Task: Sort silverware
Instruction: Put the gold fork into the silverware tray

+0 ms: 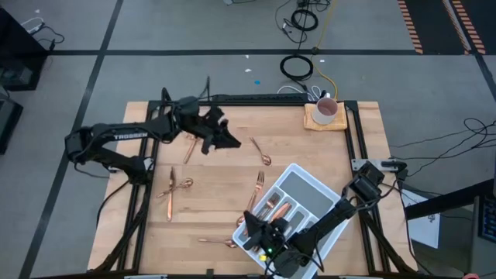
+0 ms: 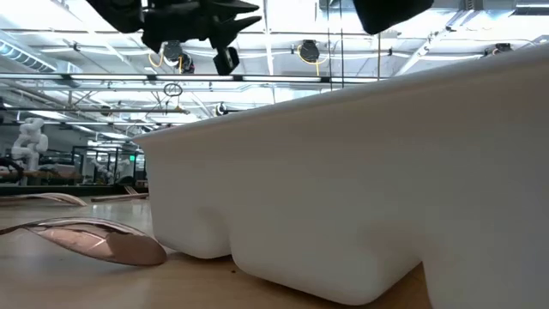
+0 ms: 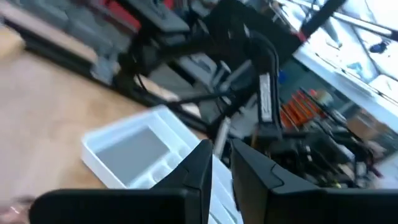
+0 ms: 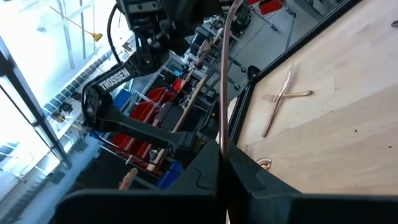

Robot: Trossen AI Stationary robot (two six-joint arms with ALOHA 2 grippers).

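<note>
**Right hand pinches a utensil over the tray; left hand raised above the counter**

The right hand point(image 4: 224, 163) is seen at the near end of the white divided tray point(image 1: 319, 188), its fingers pressed together on a slim copper piece of silverware point(image 4: 225, 74) whose handle stands up between them; which kind of piece it is cannot be told. The left hand point(image 1: 231, 142) is held above the far left part of the wooden counter point(image 1: 310, 155), its fingers point(image 3: 199, 167) set close with only a narrow gap between them. Whether anything is gripped there cannot be told.

The rest of the silverware is spread over two places. Several copper pieces point(image 1: 277, 208) are laid in the tray's long compartments. Others are scattered on the counter: one piece point(image 1: 260, 152) just beside the left hand, one point(image 1: 189, 147) under the left arm, two crossed pieces point(image 1: 172, 188) near the left edge, one point(image 1: 257, 191) beside the tray's left side, and one point(image 1: 217, 242) near the front edge. In the low view a spoon bowl point(image 2: 103, 240) is seen lying on the wood just beside the tray wall. A white mug point(image 1: 326, 110) is set on a small coaster at the far right corner.
</note>
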